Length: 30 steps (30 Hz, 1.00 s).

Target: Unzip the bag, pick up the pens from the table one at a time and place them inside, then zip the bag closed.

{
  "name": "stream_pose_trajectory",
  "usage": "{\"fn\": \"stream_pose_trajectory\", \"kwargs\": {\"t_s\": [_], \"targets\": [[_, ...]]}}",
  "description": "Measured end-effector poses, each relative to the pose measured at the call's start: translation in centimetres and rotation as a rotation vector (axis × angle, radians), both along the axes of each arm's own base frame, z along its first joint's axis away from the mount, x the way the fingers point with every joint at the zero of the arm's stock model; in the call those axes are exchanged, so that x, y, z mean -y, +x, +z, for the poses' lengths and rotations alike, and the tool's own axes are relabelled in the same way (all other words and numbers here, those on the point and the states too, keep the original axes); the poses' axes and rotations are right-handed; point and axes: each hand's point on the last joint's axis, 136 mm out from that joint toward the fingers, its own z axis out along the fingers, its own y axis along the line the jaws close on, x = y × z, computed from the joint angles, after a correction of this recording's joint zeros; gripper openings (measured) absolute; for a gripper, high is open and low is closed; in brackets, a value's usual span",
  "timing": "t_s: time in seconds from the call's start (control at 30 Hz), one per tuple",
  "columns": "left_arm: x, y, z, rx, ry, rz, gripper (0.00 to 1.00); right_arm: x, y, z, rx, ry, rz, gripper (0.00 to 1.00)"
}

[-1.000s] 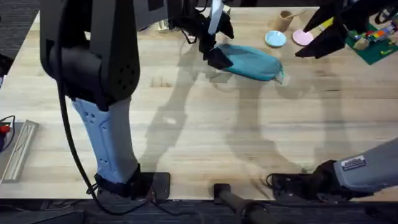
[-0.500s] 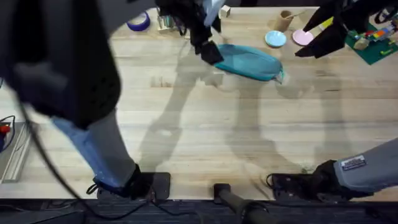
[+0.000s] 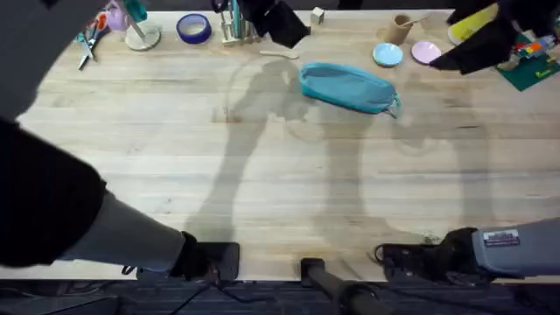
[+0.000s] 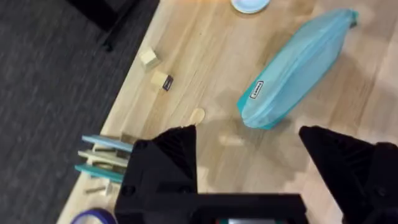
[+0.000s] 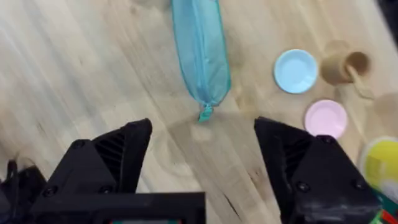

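The bag [image 3: 348, 87] lies on the table [image 3: 262, 175], both pincers gaping.

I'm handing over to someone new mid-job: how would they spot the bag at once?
Look to the far half of the table, right of centre. There lies the bag, a teal, oblong fabric pouch, lying flat and slanted. The light-blue dish and pink dish just beyond it are small, round and hard; the bag is long and soft, with a zipper.
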Motion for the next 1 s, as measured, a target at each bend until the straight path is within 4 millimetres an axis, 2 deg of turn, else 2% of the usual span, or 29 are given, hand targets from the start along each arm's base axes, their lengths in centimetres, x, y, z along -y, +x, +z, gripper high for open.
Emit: {"fn": "stream_pose_trajectory", "kwargs": {"t_s": [0.13,0.33,0.53,0.67,0.77,0.83,1.0], "targets": [[-0.3,-0.1,0.8,-0.049,-0.047,0.097,0.995,0.4,-0.2,1.9,0.045,0.013,-0.083,0.996],[-1.8,-0.2,2.3,-0.068,-0.071,0.251,0.995,1.6,-0.4,2.3,0.006,0.056,-0.227,0.996],[-4.0,-1.8,6.8,0.027,-0.098,0.381,0.995,2.0,-0.3,2.6,-0.043,0.111,-0.366,0.997],[-5.3,-3.4,8.4,0.094,-0.111,0.432,0.995,1.9,-0.4,2.8,-0.073,0.144,-0.442,0.996],[-6.0,-4.1,7.6,0.111,-0.108,0.457,0.994,1.8,-1.2,3.5,-0.078,0.154,-0.471,0.996],[-6.2,-4.6,6.1,0.096,-0.097,0.466,0.992,1.6,-3.1,3.8,-0.108,0.139,-0.487,0.996],[-6.8,-5.9,2.3,0.052,-0.065,0.479,0.993,1.1,-5.3,5.4,0.004,0.100,-0.471,0.996]]}}
